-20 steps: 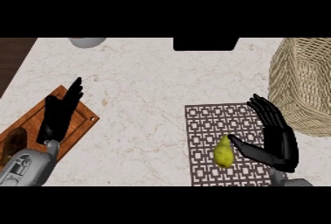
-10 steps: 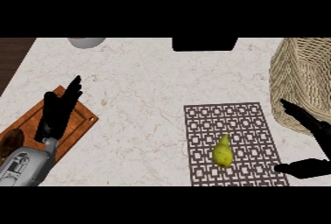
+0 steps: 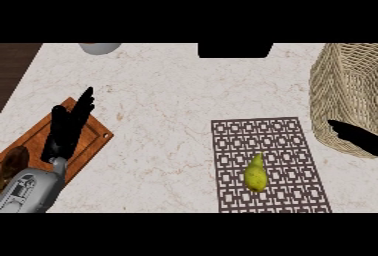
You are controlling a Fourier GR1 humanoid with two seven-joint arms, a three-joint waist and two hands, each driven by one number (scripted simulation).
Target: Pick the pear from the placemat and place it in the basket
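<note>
Pear (image 3: 255,172) is lying ungrasped on the placemat (image 3: 273,132); right hand (image 3: 356,137) is pulling away beside the basket (image 3: 347,85), mostly out of view, spread or closed I cannot tell; left hand (image 3: 70,125) is resting, fingers straight; the pick is probably needing a fresh approach.

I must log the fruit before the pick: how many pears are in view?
1. The pear lies on the placemat, in its lower half. The inside of the basket at the right shows only in part, so another could be hidden there.
</note>
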